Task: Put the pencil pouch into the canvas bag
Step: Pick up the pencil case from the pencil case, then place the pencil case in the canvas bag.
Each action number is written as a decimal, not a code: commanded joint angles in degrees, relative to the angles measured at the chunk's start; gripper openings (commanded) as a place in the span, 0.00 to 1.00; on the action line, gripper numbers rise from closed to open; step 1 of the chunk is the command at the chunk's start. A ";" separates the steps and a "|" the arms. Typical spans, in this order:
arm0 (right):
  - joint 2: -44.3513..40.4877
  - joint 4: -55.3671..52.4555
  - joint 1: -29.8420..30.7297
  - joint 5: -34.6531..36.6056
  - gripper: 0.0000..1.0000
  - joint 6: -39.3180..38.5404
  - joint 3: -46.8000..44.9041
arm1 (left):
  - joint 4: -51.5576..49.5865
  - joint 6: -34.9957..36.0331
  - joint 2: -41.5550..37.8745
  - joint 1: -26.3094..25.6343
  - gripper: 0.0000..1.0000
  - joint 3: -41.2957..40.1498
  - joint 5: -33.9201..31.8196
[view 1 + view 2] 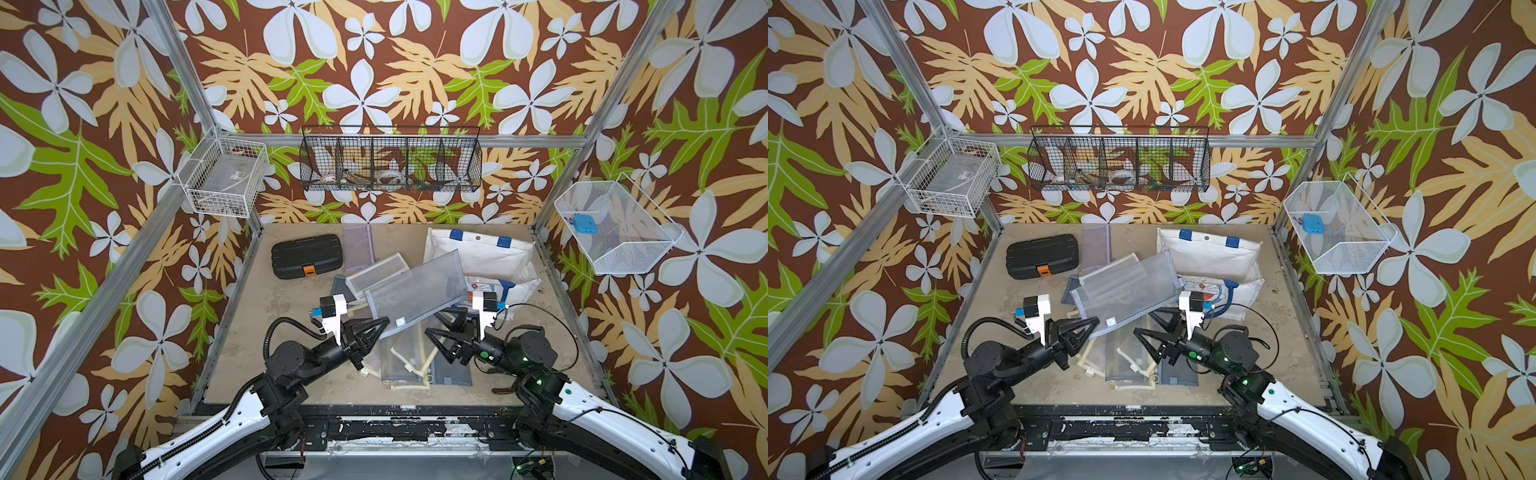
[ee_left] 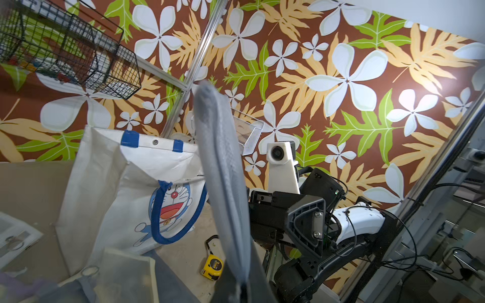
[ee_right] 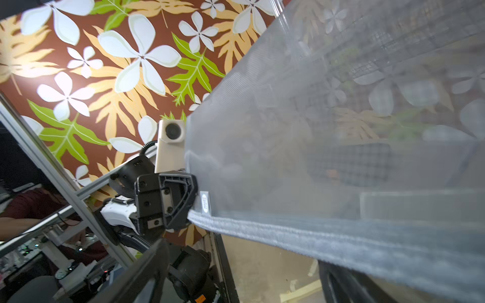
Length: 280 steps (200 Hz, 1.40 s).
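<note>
Left hand [image 1: 381,323] is clamped tight on the near corner of the grey mesh pencil pouch [image 1: 415,286], right by its small white label, and carries it clear of the bench [image 1: 249,340]. Right hand [image 1: 437,326] sits just beside it, jaws spread wide under the pouch's trimmed lower edge; whether it touches the fabric I cannot tell.

Both top views show the pouch slanting away from the left hand. Its far end laps over the white canvas bag [image 1: 486,253], which lies beyond the right hand with its mouth sagging open. The left wrist view alone shows the pouch edge-on [image 2: 223,170] and a yellow tape measure [image 2: 213,265] on the bench below the right hand. The right wrist view looks through the mesh [image 3: 315,136].

Loose pouches [image 1: 399,361] crowd the bench beneath both hands, and a black plastic case [image 1: 307,259] lies well beyond the left hand. The bag's outer side runs close to the aluminium frame rail [image 1: 548,266]. Open bench lies on the left hand's outer side.
</note>
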 commanded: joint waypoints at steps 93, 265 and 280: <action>-0.89 9.36 0.07 7.86 0.23 2.66 0.79 | 22.20 -8.77 5.99 0.12 0.00 -5.68 5.05; 24.78 -55.77 -10.82 47.34 0.00 -54.34 50.92 | -7.14 0.12 -1.08 0.16 0.78 -2.31 -8.92; 27.86 -58.37 -12.43 49.54 0.00 -57.52 53.75 | -9.90 1.96 -2.64 0.13 0.78 -1.39 -9.43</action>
